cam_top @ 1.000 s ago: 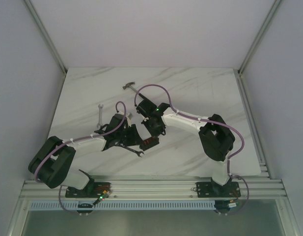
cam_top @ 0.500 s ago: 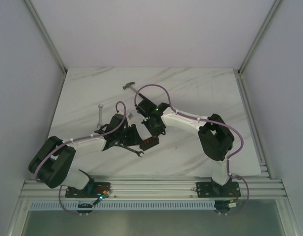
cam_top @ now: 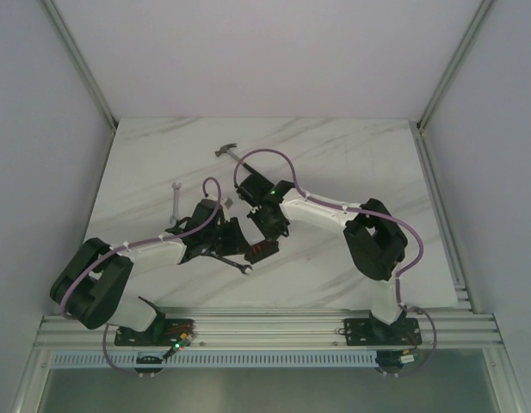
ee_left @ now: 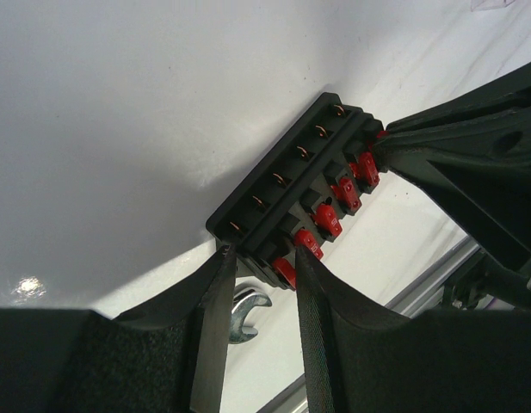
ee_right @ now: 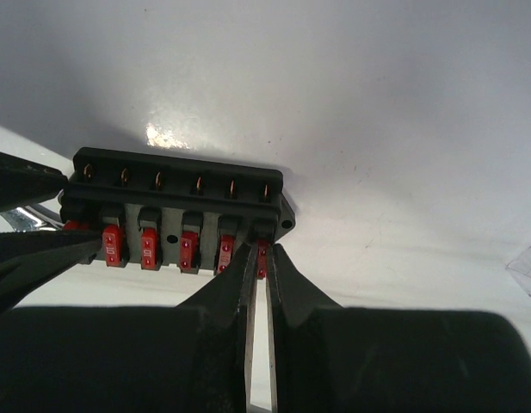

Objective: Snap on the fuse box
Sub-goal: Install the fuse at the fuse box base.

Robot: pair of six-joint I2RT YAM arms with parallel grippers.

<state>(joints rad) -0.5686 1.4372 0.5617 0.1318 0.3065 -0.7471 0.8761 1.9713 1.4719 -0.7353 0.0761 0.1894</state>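
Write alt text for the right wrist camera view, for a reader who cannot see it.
The right gripper pinches the end red fuse of a black fuse box, seen against a white table. The left gripper holds the box's opposite end; more red fuses fill the row.

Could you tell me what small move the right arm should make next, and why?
Probably press the right gripper straight down to seat the end fuse it pinches. That fuse sits at the last slot of the fuse box, in line with the other red ones, and the left gripper clamps the box's opposite end, so the box should hold steady. Whether the fuse is fully home is unclear.
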